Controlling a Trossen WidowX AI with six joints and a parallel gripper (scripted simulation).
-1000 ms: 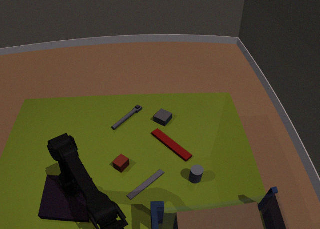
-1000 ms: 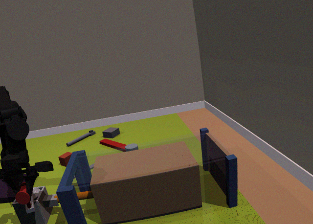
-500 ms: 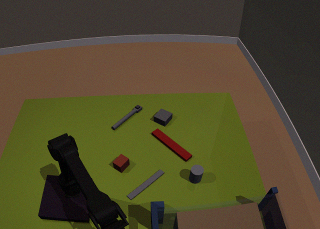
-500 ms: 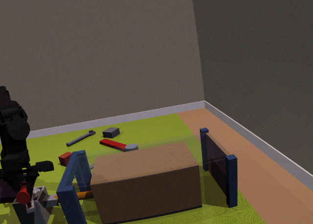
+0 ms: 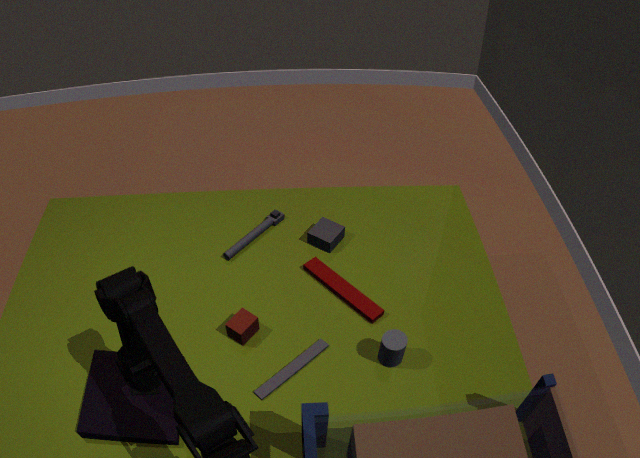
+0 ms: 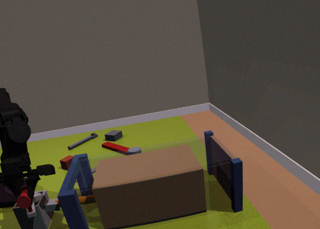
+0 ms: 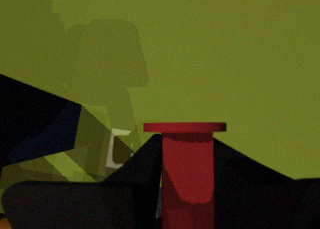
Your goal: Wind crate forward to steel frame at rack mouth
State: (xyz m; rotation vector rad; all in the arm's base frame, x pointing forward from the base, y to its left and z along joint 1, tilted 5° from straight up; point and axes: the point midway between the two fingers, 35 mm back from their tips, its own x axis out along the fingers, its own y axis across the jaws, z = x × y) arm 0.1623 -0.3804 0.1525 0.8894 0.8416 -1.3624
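The brown crate (image 6: 147,167) (image 5: 439,435) sits flat behind the blue frame (image 6: 67,180) (image 5: 309,427). A short gap shows between them, crossed by the orange strap (image 6: 86,199). The grey winch (image 6: 41,213) stands outside the frame at the lower left in the exterior view. My gripper (image 7: 180,141) is shut on the red grip of the winch handle (image 7: 187,154) (image 6: 23,200), which lies between both dark fingers in the wrist view and beside the winch top in the exterior view. The key and its seating in the winch hole are hidden.
A grey ratchet-like tool (image 5: 250,237) (image 6: 81,141), dark block (image 5: 325,233) (image 6: 113,135), red bar (image 5: 343,289) (image 6: 115,147), red block (image 5: 242,325), grey strip (image 5: 291,369) and grey cylinder (image 5: 392,347) lie on the green mat. Blue posts (image 6: 236,185) stand at the cubby's far end.
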